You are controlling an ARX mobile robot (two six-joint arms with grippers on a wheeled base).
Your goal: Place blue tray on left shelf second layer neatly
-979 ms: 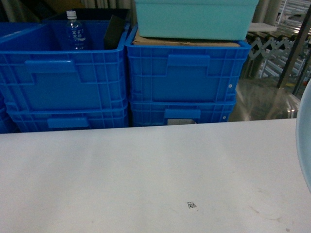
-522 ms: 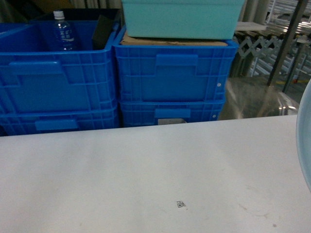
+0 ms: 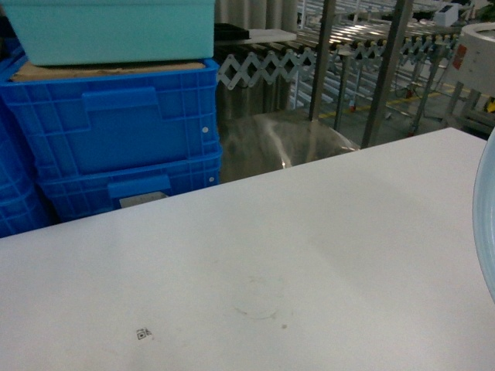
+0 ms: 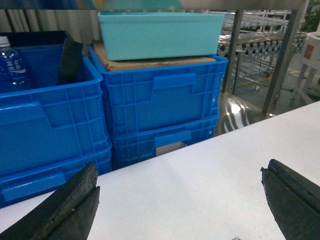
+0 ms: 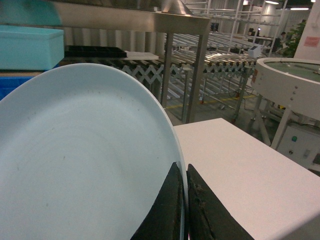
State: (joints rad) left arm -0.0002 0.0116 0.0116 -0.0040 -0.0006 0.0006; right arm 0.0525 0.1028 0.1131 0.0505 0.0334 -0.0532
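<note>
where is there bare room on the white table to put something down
Nearly the whole white table is bare, from the blue crates behind its far edge to the near edge. Only the right edge is taken, where the right gripper holds the blue tray.

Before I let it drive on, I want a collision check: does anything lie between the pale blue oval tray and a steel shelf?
The right gripper pinches the pale blue oval plastic tray's rim. The white table and stacked dark-blue ribbed crates lie ahead; the target tier isn't identifiable.
</note>
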